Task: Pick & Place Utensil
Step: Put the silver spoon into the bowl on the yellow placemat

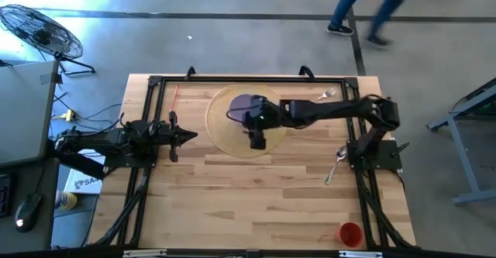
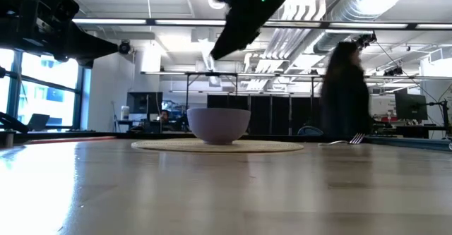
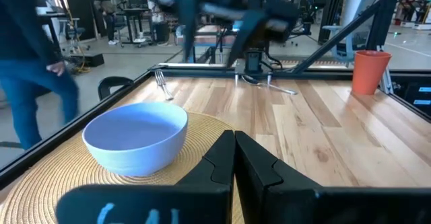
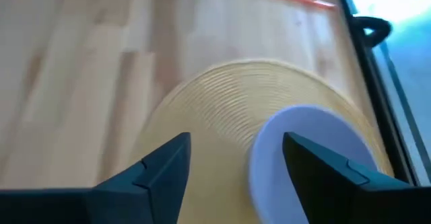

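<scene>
High view shows the right arm stretched across the wooden counter [image 1: 256,196], its right gripper [image 1: 258,138] hanging over the round woven placemat [image 1: 221,130] beside the pale blue bowl [image 1: 246,105]. Right wrist view has the two dark fingers [image 4: 158,173] spread well apart with nothing between them, the bowl [image 4: 303,150] and mat [image 4: 222,109] below them. Low view shows the bowl [image 2: 218,125] sitting upright on the mat [image 2: 219,146], with the arm above it and clear of it.

A spoon [image 1: 336,162] lies on the counter near the right arm's base, well apart from the bowl, and a fork [image 1: 326,95] lies near the far edge; neither is held. A red cup [image 1: 350,233] stands at the near right corner, and a thin red stick [image 1: 173,97] lies near the far left.

The left gripper [image 1: 186,135] waits at the counter's left side, pointing at the mat; left wrist view shows its fingers [image 3: 219,163] pressed together, empty. A person [image 1: 368,6] walks on the floor beyond the counter.
</scene>
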Tool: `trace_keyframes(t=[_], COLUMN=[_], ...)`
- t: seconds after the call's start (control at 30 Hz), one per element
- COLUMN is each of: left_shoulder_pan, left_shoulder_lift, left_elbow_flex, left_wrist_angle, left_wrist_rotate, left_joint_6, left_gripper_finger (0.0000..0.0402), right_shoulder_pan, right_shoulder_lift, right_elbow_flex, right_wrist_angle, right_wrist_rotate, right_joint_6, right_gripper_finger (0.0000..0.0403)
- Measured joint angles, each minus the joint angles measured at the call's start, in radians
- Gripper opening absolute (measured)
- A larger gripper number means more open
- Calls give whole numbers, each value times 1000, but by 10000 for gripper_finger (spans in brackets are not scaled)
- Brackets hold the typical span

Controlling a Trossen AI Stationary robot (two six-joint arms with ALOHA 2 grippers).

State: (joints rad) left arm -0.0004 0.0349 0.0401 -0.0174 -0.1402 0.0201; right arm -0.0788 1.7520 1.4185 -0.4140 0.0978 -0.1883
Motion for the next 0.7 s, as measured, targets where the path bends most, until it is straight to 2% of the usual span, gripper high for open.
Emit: trace_keyframes(t=[0.17,0.4,0.57,0.7], left_shoulder_pan=[0,0,0,0], left_shoulder_lift=[0,0,0,0], left_elbow_flex=[0,0,0,0], left_wrist_angle=[0,0,0,0], left_wrist_rotate=[0,0,0,0], left_joint_6=[0,0,0,0], left_gripper_finger=[1,1,1,1], right_shoulder_pan=[89,229,324,397], right_shoulder_lift=[-85,-107,-106,-107], right_elbow_flex=[0,-7,-128,-262], right_wrist_angle=[-228,-620,-744,-770], right_wrist_rotate=[13,127,133,126], right_joint_6=[27,147,202,264], right_gripper_finger=[227,226,227,227])
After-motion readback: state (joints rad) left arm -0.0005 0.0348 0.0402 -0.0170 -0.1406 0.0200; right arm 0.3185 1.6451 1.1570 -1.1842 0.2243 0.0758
